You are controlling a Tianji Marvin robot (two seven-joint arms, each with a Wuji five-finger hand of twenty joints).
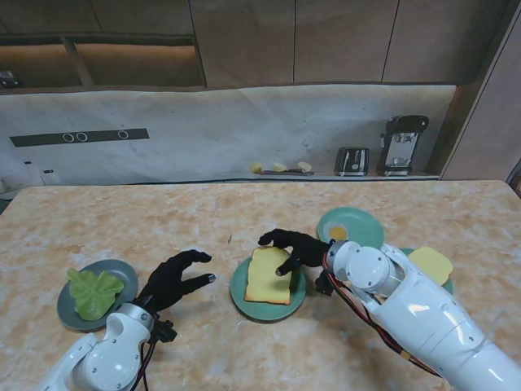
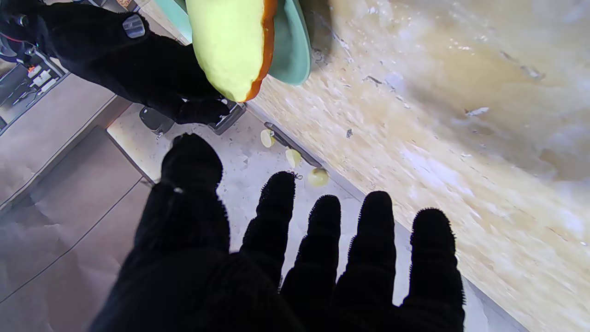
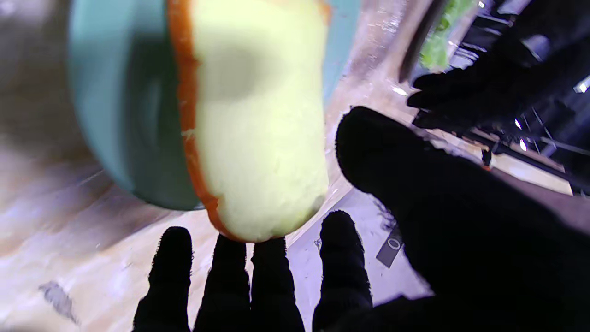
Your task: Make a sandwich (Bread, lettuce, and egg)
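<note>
A bread slice (image 1: 269, 277) lies on the teal plate (image 1: 241, 295) in the middle of the table. My right hand (image 1: 295, 249) is over the slice's far right edge, fingers spread, holding nothing. The right wrist view shows the bread (image 3: 258, 129) just past the fingertips (image 3: 273, 258). My left hand (image 1: 175, 278) hovers open between that plate and the lettuce leaf (image 1: 94, 292) on its grey-green plate (image 1: 126, 273). An egg (image 1: 338, 233) sits on a light green plate (image 1: 362, 221) farther back. From the left wrist I see the bread (image 2: 230, 46) and the right hand (image 2: 138, 69).
A second bread slice (image 1: 430, 263) rests on a plate at the right, partly hidden by my right arm. At the back counter stand a toaster (image 1: 352, 160) and a coffee machine (image 1: 402, 144).
</note>
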